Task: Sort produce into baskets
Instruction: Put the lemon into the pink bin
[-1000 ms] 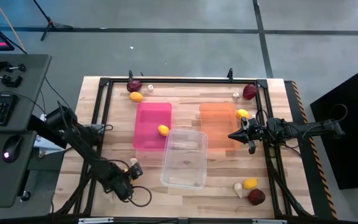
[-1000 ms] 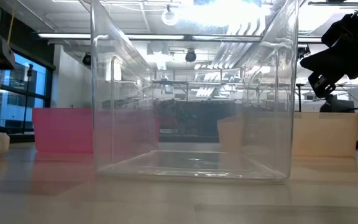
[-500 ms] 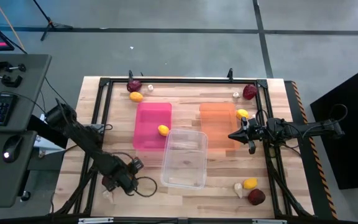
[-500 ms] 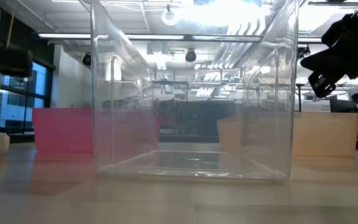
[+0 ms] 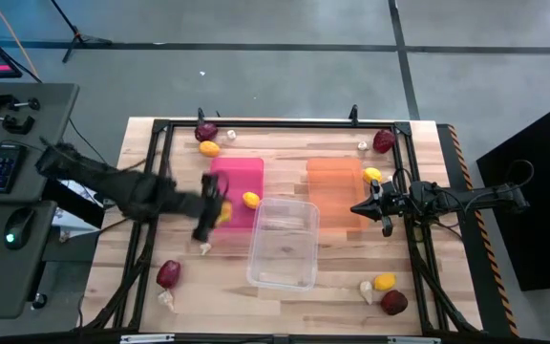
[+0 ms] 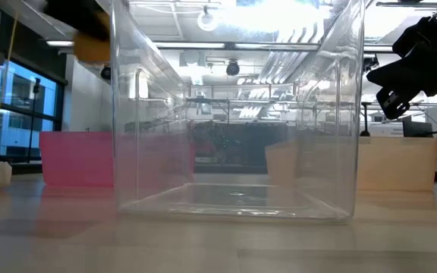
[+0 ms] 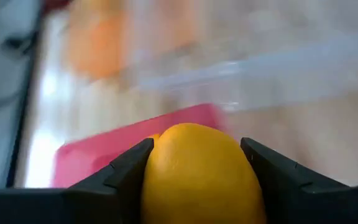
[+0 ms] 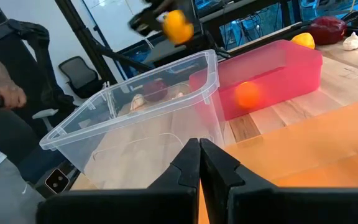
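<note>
Currently my left gripper (image 5: 216, 207) is clamped on a lemon (image 7: 197, 169), one finger on each side of it, carried above the near-left edge of the pink basket (image 5: 234, 170). That basket already holds another lemon (image 5: 251, 200). From the right wrist the carried lemon shows in the air beyond the clear basket (image 5: 283, 243), which is empty and sits between the pink and the orange basket (image 5: 333, 182).

My right gripper (image 5: 382, 207) waits over the orange basket's right edge, fingers pressed together with nothing between them.

Loose produce: a beet (image 5: 169, 274) and garlic (image 5: 166, 298) at the near-left, a small garlic (image 5: 204, 248) just left of the clear basket, a beet (image 5: 206, 132) and lemon (image 5: 209, 148) at the far-left corner, a beet (image 5: 383, 141) and garlic (image 5: 362, 145) far-right, a lemon (image 5: 371, 176) at the orange basket's corner, and lemon (image 5: 384, 282), garlic (image 5: 367, 290), beet (image 5: 393, 302) near-right.

Risks, my judgement:
- Release too near the pink rim: the lemon is round and would roll off onto the table.
- Release from height: bounce out of a shallow bin.
- Drifting right puts it in the clear basket, wrong kind.
</note>
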